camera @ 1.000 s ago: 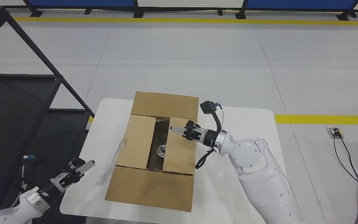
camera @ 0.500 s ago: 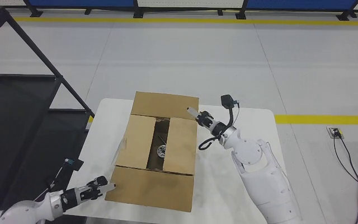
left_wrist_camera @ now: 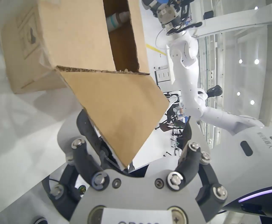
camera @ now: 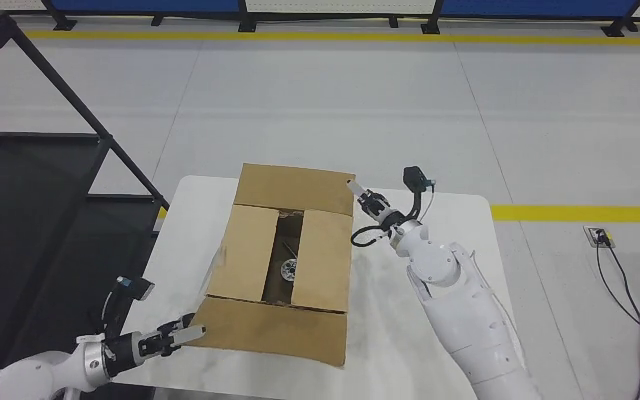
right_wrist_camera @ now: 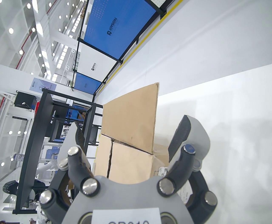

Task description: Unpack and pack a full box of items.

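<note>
Twice found jaws spread wide and clamped on nothing, so judged the task nearly done: far flap [camera: 297, 185] and near flap [camera: 270, 335] folded outward, side flaps [camera: 322, 258] already folded in, no item out on the white table [camera: 440, 220], only the closing of the far and near flaps left to do.

Saw the left gripper [camera: 190, 330] in the lower left of the top view, at the left corner of the near flap. Found that corner poked in between its fingers [left_wrist_camera: 89, 135], lying against one and well clear of the other; took it for a touch, not a grip. Saw the right gripper [camera: 358, 191] opened just as far, a little right of centre in the upper half of the top view, just beside the right corner of the far flap. Could not tell whether touching it, and saw nothing held.

Outward from there, found the cardboard box [camera: 243, 252] at the middle of the table, the two side flaps lying across its top with a dark slot between them. Made out items [camera: 288, 266] down in that slot, too small to name from above. Caught a grey-green cylinder [left_wrist_camera: 116, 18] inside the box through the left wrist view. Reckoned the near and far flaps the next thing to close, over the side flaps.
</note>
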Controlling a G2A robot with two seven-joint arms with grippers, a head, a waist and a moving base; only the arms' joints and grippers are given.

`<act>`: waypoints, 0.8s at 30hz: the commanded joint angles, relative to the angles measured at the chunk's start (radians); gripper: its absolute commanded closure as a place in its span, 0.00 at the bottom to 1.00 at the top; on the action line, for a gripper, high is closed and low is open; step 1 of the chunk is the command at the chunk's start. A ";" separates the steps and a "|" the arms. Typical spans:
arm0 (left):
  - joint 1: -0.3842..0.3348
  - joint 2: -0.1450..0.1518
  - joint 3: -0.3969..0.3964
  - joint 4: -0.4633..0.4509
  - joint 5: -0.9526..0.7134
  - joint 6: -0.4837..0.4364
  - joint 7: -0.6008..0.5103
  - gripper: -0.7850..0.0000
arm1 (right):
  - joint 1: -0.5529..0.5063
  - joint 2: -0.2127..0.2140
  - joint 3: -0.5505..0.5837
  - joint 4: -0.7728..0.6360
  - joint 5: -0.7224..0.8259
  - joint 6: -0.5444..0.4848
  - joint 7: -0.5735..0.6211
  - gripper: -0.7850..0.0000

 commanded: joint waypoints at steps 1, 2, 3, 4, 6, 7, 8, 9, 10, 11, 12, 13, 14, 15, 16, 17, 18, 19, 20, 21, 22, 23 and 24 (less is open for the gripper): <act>0.001 0.002 -0.002 -0.005 -0.015 0.017 0.023 0.00 | 0.036 -0.008 -0.016 0.070 0.014 -0.017 -0.010 0.00; 0.001 0.003 -0.003 -0.011 -0.017 0.022 0.038 0.00 | 0.054 -0.013 -0.024 0.106 0.018 -0.027 -0.018 0.00; 0.002 0.003 -0.005 -0.016 -0.013 0.023 0.059 0.00 | 0.071 -0.018 -0.032 0.141 0.036 -0.045 -0.015 0.00; 0.004 0.004 -0.003 -0.022 -0.008 0.031 0.082 0.00 | 0.089 -0.023 -0.038 0.176 0.054 -0.066 -0.011 0.00; 0.005 0.003 0.004 -0.039 0.003 0.051 0.137 0.00 | 0.124 -0.033 -0.049 0.248 0.089 -0.109 0.006 0.00; 0.006 0.003 0.009 -0.048 0.009 0.061 0.165 0.00 | 0.142 -0.038 -0.054 0.283 0.106 -0.131 0.014 0.00; 0.008 0.003 0.015 -0.057 0.014 0.073 0.188 0.00 | 0.158 -0.043 -0.059 0.316 0.121 -0.150 0.019 0.00; 0.008 0.002 0.020 -0.066 0.015 0.085 0.213 0.00 | 0.171 -0.048 -0.064 0.345 0.143 -0.173 0.032 0.00; 0.007 0.002 0.025 -0.076 0.022 0.092 0.236 0.00 | 0.185 -0.053 -0.065 0.374 0.168 -0.199 0.049 0.00; 0.008 0.002 0.030 -0.083 0.027 0.099 0.261 0.00 | 0.200 -0.057 -0.065 0.405 0.191 -0.223 0.065 0.00; 0.008 0.001 0.036 -0.091 0.034 0.108 0.285 0.00 | 0.214 -0.061 -0.063 0.433 0.216 -0.248 0.084 0.00; 0.008 0.001 0.042 -0.100 0.039 0.115 0.305 0.00 | 0.226 -0.064 -0.059 0.459 0.243 -0.277 0.103 0.00; 0.008 0.001 0.048 -0.107 0.041 0.122 0.323 0.00 | 0.237 -0.066 -0.055 0.483 0.267 -0.306 0.121 0.00; 0.008 0.000 0.054 -0.114 0.043 0.130 0.341 0.00 | 0.245 -0.068 -0.050 0.503 0.291 -0.337 0.141 0.00; 0.007 0.000 0.059 -0.121 0.049 0.138 0.356 0.00 | 0.254 -0.068 -0.043 0.522 0.315 -0.365 0.162 0.00; 0.007 0.000 0.064 -0.128 0.055 0.143 0.374 0.00 | 0.263 -0.068 -0.036 0.541 0.333 -0.388 0.180 0.00; 0.007 0.000 0.069 -0.134 0.060 0.147 0.390 0.00 | 0.270 -0.068 -0.030 0.555 0.349 -0.409 0.197 0.00; 0.007 0.000 0.075 -0.140 0.065 0.151 0.403 0.00 | 0.276 -0.067 -0.024 0.565 0.365 -0.432 0.217 0.00; 0.008 0.000 0.080 -0.145 0.068 0.154 0.414 0.00 | 0.279 -0.066 -0.018 0.573 0.384 -0.453 0.241 0.00; 0.007 0.000 0.085 -0.150 0.071 0.157 0.427 0.00 | 0.282 -0.065 -0.011 0.580 0.402 -0.471 0.266 0.00; 0.007 0.000 0.089 -0.154 0.079 0.160 0.440 0.00 | 0.285 -0.063 -0.003 0.585 0.420 -0.489 0.291 0.00; 0.006 0.000 0.094 -0.158 0.092 0.164 0.457 0.00 | 0.288 -0.060 0.005 0.589 0.436 -0.505 0.313 0.00; 0.004 -0.001 0.101 -0.162 0.100 0.170 0.472 0.00 | 0.289 -0.058 0.013 0.589 0.450 -0.520 0.337 0.00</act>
